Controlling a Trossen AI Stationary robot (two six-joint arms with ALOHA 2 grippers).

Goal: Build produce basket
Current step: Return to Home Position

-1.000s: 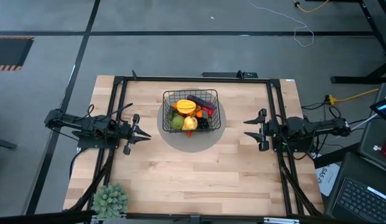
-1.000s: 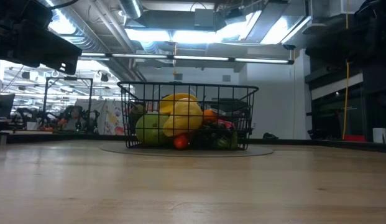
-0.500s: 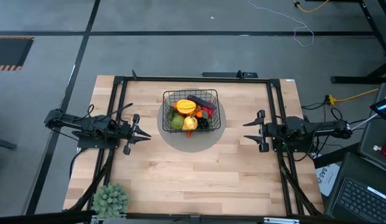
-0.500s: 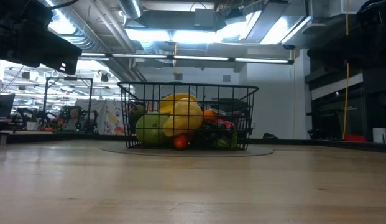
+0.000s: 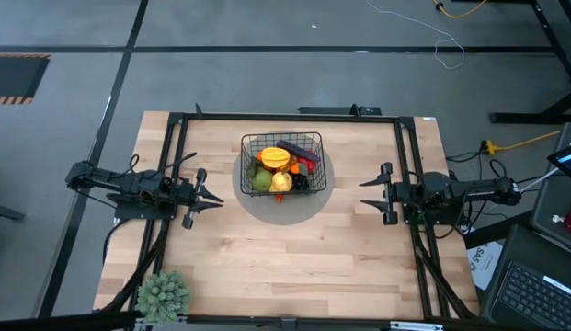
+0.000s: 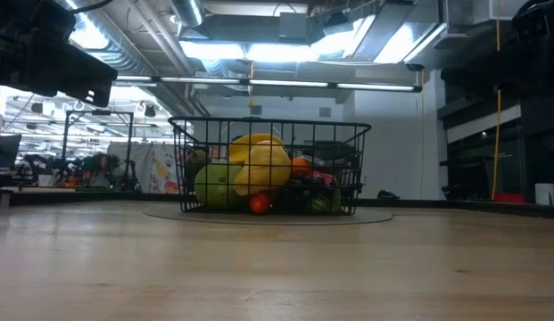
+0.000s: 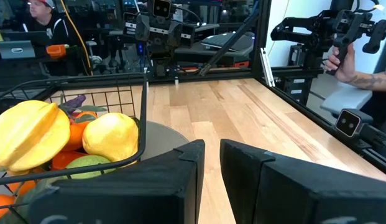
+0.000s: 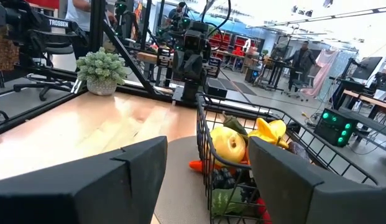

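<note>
Basket (image 5: 314, 138) loaded with produce (image 5: 273, 158); left tool (image 5: 214, 198), nearly together, and right tool (image 5: 363, 193), apart, flank it well clear, so homing likely needs only final settling.

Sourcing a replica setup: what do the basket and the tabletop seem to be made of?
Basket: thin black wire in an open grid, probably coated metal, matte. Tabletop: pale wood, likely laminated planks, since strip seams and grain show; slight sheen.
</note>
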